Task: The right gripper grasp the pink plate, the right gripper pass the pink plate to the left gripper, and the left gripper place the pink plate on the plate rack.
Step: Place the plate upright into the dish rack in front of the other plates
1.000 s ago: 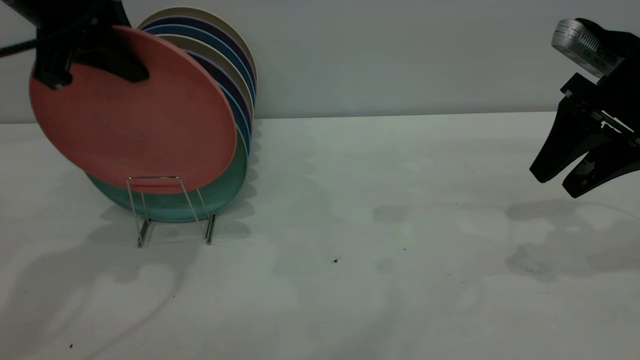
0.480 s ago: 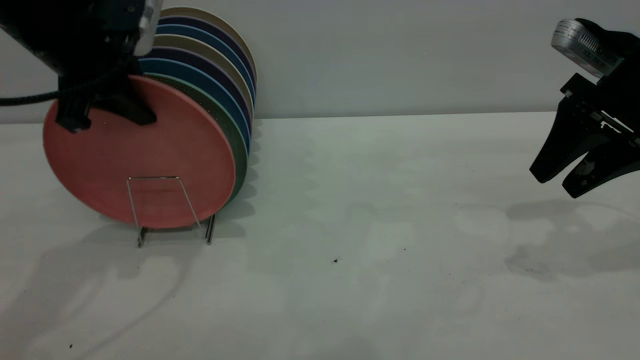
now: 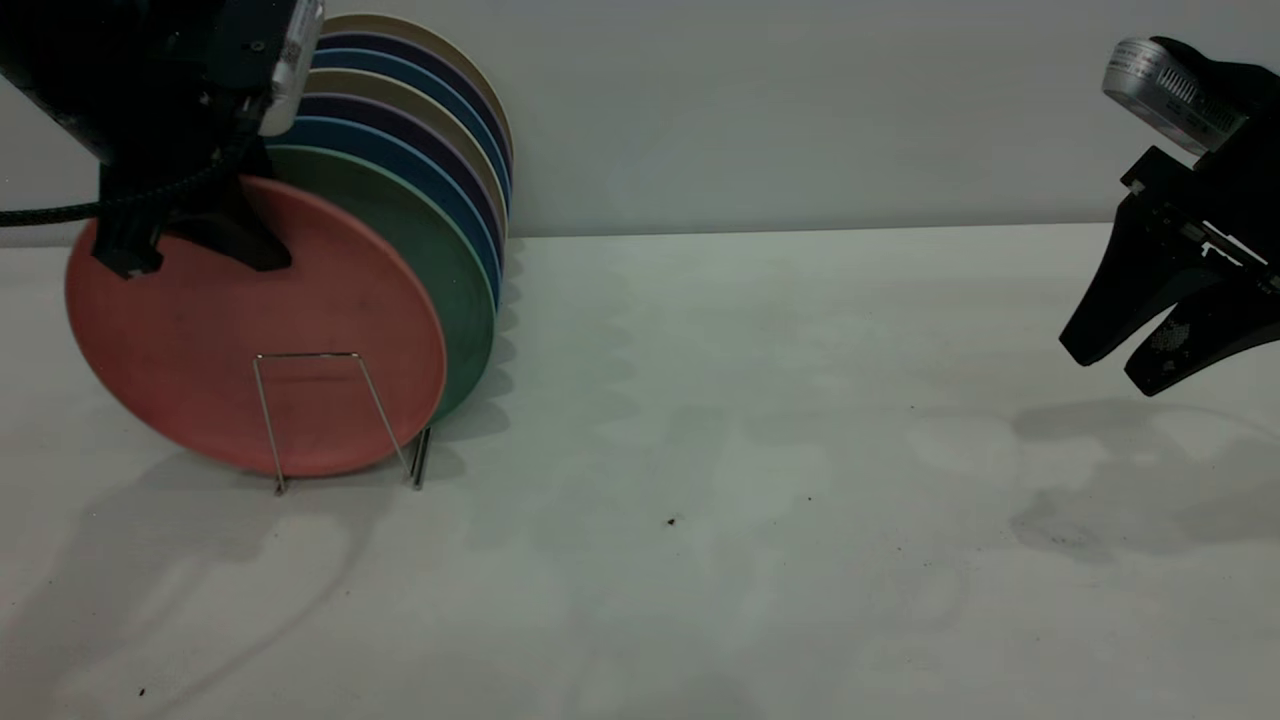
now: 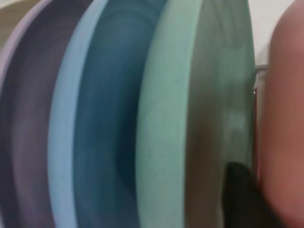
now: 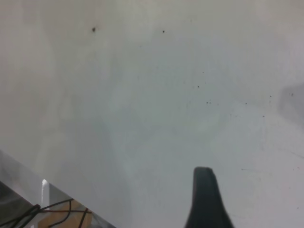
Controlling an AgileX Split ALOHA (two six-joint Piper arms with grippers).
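A pale table is filling the frame. At upper left, the left gripper is letting go of the pink plate, standing frontmost in the plate rack. At right, the right gripper is hovering, fingers parted, empty.

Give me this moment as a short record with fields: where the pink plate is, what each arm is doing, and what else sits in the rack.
pink plate: upright at the front of the plate rack
left end effector: letting go of the plate's upper rim
right end effector: open, holding nothing, above the table at far right
behind the plate: teal-green plate, then more plates
task stage: plate lowered into rack, being released
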